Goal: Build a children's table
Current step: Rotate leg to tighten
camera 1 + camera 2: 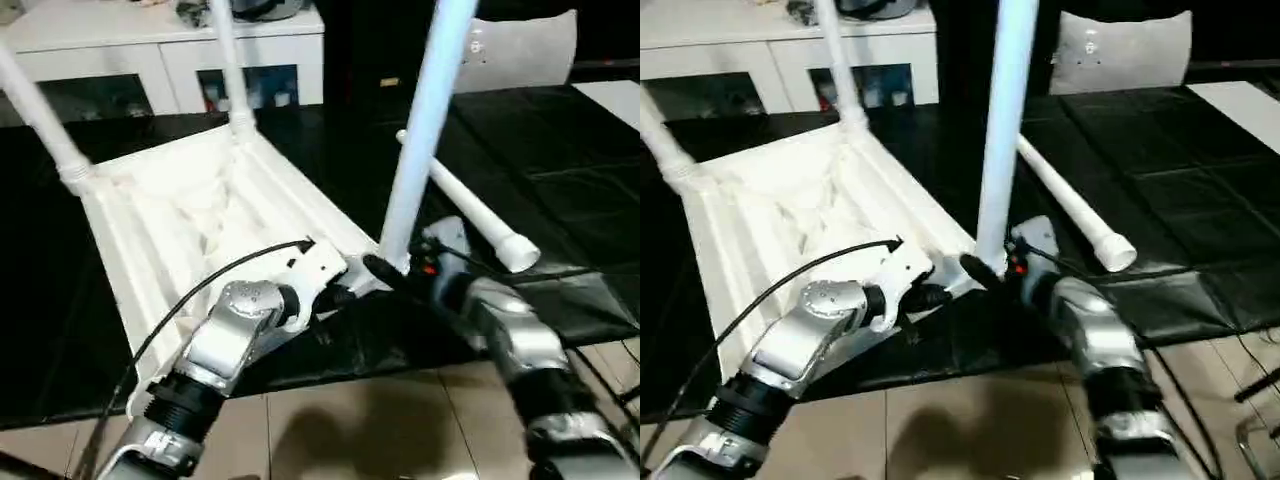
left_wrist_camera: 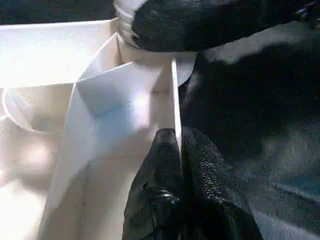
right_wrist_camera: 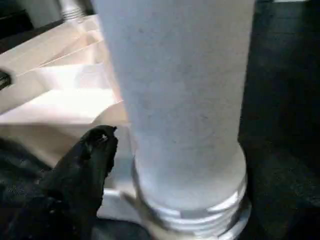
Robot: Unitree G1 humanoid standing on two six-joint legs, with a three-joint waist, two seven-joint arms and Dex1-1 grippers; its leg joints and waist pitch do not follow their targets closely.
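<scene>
- The left gripper (image 2: pixel 177 150), two black fingers pressed together, pinches the thin upright side wall of the white plastic rectangular tabletop (image 1: pixel 190 215) at its near corner.
- The right gripper (image 1: pixel 385 272) sits at the base of the upright white tapered tube leg (image 1: pixel 425 120); one black finger (image 3: pixel 92 150) lies just beside the tube's threaded foot. Its fingers are partly spread and opening.
- That upright leg stands in the round socket at the tabletop's near right corner, leaning a little to the right toward its top.
- The tabletop lies upside down, ribbed underside up, on a table covered with a black sheet, its near edge close to the table's front border.
- Two more white tube legs rise from the far corners: one at the far left (image 1: pixel 40 115), one at the far right (image 1: pixel 228 60).
- A fourth white tube leg with a flared end (image 1: pixel 480 220) lies flat on the table, just right of the upright leg.
- Behind stands a white cabinet with glass doors (image 1: pixel 150 60); a grey cushion (image 1: pixel 1120 50) rests to the right of it.
- Pale floor tiles (image 1: pixel 380 430) show in front of the table.
</scene>
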